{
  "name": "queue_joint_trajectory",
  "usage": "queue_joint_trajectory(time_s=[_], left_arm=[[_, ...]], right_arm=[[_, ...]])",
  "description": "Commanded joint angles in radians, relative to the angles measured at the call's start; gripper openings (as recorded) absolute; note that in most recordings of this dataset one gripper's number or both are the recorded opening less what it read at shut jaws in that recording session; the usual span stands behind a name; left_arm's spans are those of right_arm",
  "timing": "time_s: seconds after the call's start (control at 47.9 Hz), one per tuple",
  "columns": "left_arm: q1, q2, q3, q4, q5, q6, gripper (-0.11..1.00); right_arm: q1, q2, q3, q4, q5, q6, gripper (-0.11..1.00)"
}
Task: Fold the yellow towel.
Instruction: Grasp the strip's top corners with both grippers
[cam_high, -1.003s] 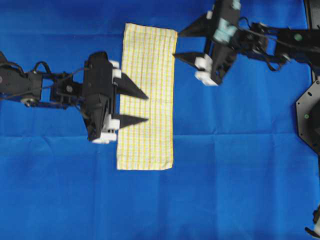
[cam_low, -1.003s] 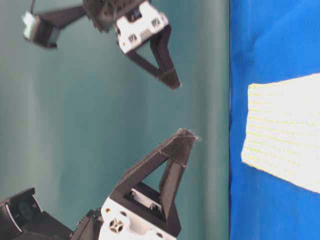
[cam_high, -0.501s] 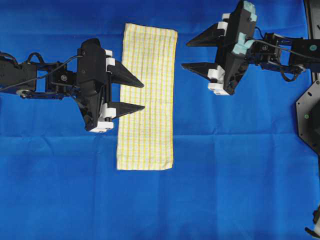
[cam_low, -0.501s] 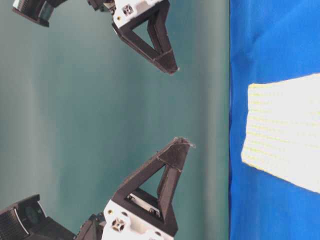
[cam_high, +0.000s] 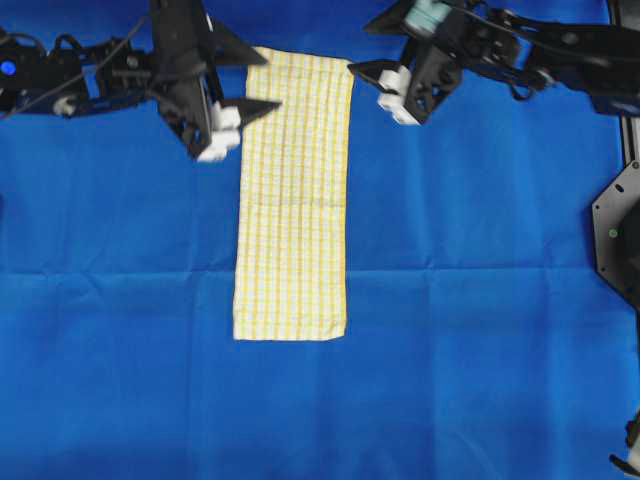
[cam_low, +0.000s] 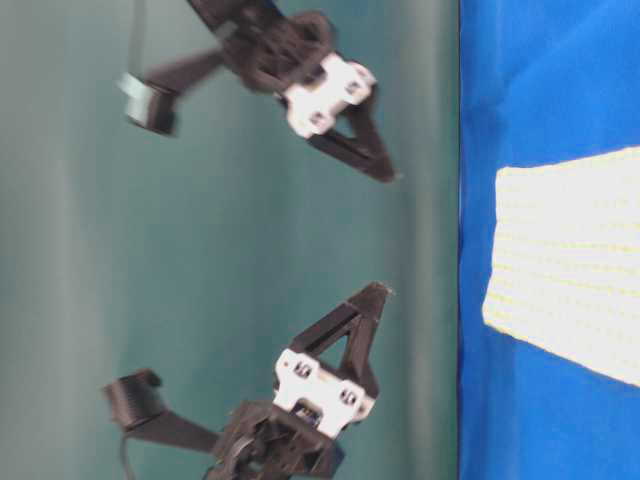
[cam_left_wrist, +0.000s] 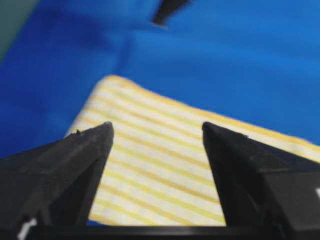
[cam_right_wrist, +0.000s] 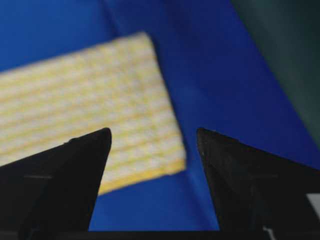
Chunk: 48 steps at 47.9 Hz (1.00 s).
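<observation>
One yellow towel (cam_high: 292, 195) on the tabletop: a long narrow strip, white with thin yellow checks, lying flat on the blue cloth (cam_high: 480, 300) that covers the surface. Its long axis runs from the top edge of the overhead view down toward the middle, roughly centred left to right. A faint crosswise crease shows about midway along it.

Two arms, two claws, both at the towel's far end.

Left claw (cam_high: 252, 78): wide open, nothing held. Its two black fingers reach in from the left, tips over the towel's upper left corner. The left wrist view shows the striped corner between and below the spread fingers (cam_left_wrist: 65, 170).

Right claw (cam_high: 368, 45): wide open, nothing held. It comes in from the right, tips just beside the towel's upper right corner. The right wrist view shows that corner (cam_right_wrist: 150, 150) lying flat between the two fingers (cam_right_wrist: 60, 175).

Table-level view: both claws above the cloth, clear of the towel (cam_low: 570, 260); neither tip touches.
</observation>
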<state>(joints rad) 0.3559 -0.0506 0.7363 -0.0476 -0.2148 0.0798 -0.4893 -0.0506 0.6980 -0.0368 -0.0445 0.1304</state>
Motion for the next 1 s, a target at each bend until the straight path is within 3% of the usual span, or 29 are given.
queue_joint_trajectory(time_s=[0.0,0.125,0.355,0.71,0.815,0.982], left_arm=[[0.048,0.037,-0.009,0.003,-0.061,0.002,0.72],[0.098,0.127,-0.015,0.003,-0.126,0.002,0.79],[0.147,0.287,-0.051,0.002,-0.183,-0.003,0.78],[0.169,0.339,-0.066,0.0,-0.192,-0.008,0.74],[0.172,0.348,-0.066,0.002,-0.192,-0.006,0.61],[0.167,0.371,-0.077,0.0,-0.192,-0.003,0.25]], right_arm=[[-0.023,0.051,-0.044,0.0,-0.003,0.003,0.74],[-0.035,0.126,-0.075,0.002,0.0,0.011,0.76],[-0.044,0.216,-0.13,0.003,0.026,0.015,0.76],[-0.049,0.321,-0.186,0.02,0.038,0.025,0.74],[-0.051,0.331,-0.189,0.02,0.04,0.025,0.64],[-0.052,0.333,-0.19,0.02,0.04,0.025,0.28]])
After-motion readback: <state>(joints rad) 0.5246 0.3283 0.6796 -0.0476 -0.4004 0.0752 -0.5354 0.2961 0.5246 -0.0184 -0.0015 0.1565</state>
